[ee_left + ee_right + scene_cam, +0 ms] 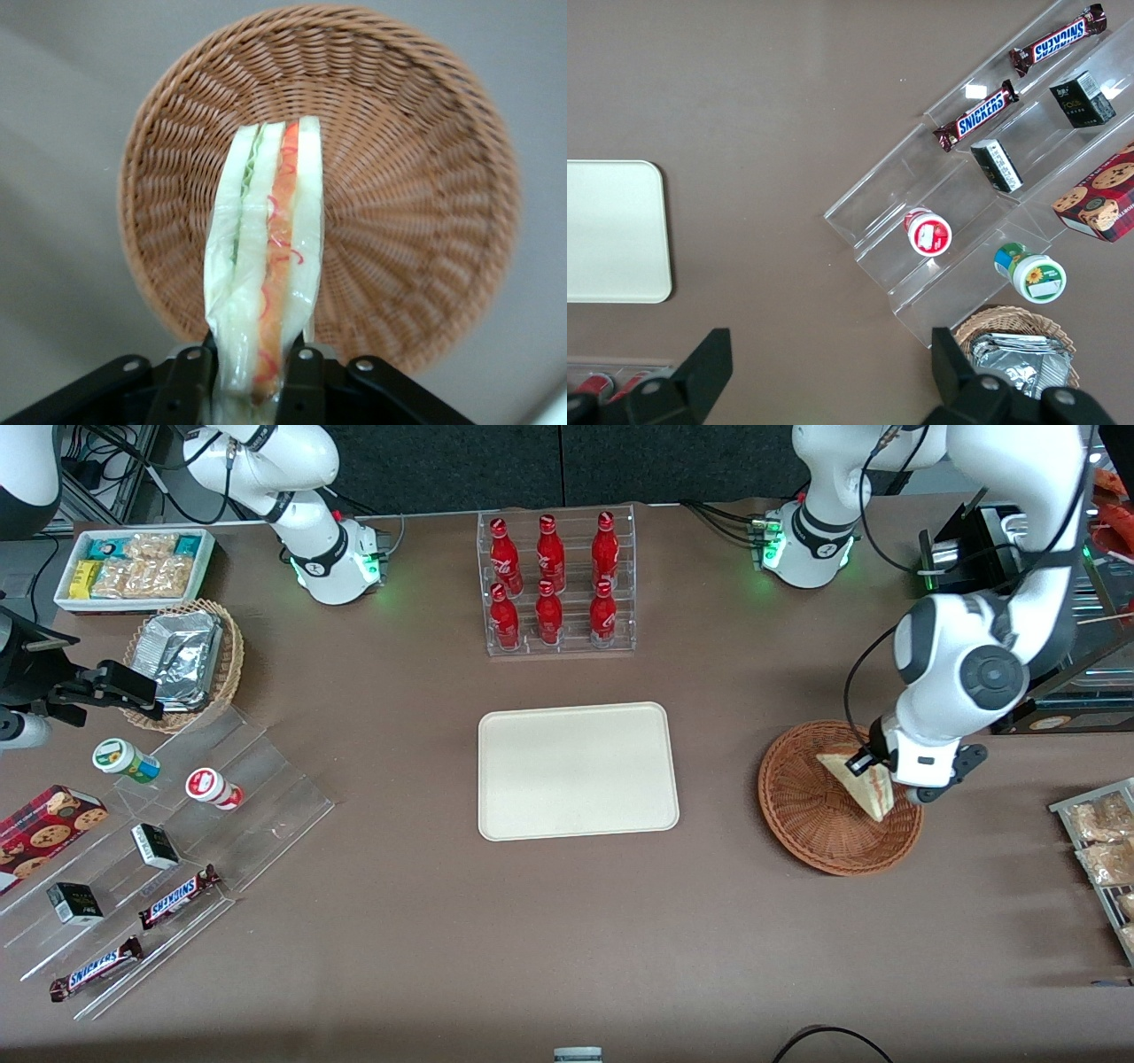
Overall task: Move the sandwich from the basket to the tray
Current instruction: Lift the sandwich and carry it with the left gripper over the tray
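1. Sandwich (266,266) sits clamped between the fingers (188,382) of the left gripper (873,775), the jaws closed narrowly on the wide end of the wedge, so that the bread faces are pressed and the cut edge with its red-orange and green layers faces the wrist camera.

2. Position now: the wedge hangs over the basket (811,815), on the rim side toward the working arm's end of the table. From the wrist view it appears lifted off the weave, though how far it has cleared cannot be told.

3. The step in hand is judged to be the carry from basket to tray (576,771). The tray lies well apart from the basket, toward the middle of the table, with bare tabletop between them.

4. To do it well, the robot should raise the wedge enough to pass above the basket rim before it travels sideways; a low drag could catch the tip on the wicker.

5. The grip takes only one end, so the free tip may sag or swing. A smooth, unhurried carry with the wrist held level should keep the filling from sliding out.

6. Squeeze should stay modest: soft bread crushes easily.

7. Release should come low over the bare middle of the tray, away from its rim, so the wedge settles rather than drops.
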Robot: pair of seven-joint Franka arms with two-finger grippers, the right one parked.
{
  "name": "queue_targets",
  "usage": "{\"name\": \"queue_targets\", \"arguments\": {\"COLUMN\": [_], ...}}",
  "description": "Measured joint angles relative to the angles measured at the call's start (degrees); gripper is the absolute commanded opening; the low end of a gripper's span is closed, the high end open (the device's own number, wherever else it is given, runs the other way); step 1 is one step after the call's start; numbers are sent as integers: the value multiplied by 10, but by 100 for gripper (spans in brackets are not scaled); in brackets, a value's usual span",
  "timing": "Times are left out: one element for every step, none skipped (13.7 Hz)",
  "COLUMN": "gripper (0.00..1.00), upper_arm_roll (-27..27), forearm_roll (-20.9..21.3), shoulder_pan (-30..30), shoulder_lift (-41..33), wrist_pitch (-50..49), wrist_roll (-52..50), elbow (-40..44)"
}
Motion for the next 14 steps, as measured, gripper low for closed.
{"name": "queue_targets", "arguments": {"gripper": [0, 0, 0, 0, 0, 0, 0, 0, 0, 0, 0, 0, 0, 0], "upper_arm_roll": [-14, -32, -49, -64, -75, -82, -86, -88, -89, -90, -90, -90, -90, -89], "forearm_roll": [0, 0, 0, 0, 0, 0, -1, -2, -2, -2, -2, -2, -2, -1], "shoulder_pan": [-4, -10, -19, -32, -49, -72, -99, -129, -158, -184, -208, -229, -246, -261], "shoulder_lift": [-6, -8, -7, -5, 0, 9, 20, 37, 58, 83, 113, 145, 179, 212], "wrist_pitch": [-49, -87, -113, -126, -131, -131, -130, -130, -129, -128, -128, -127, -123, -117], "wrist_roll": [0, -1, -1, -1, -1, -1, -2, -4, -9, -13, -21, -30, -40, -50], "elbow": [38, 73, 100, 118, 131, 140, 151, 167, 188, 215, 243, 272, 301, 328]}}
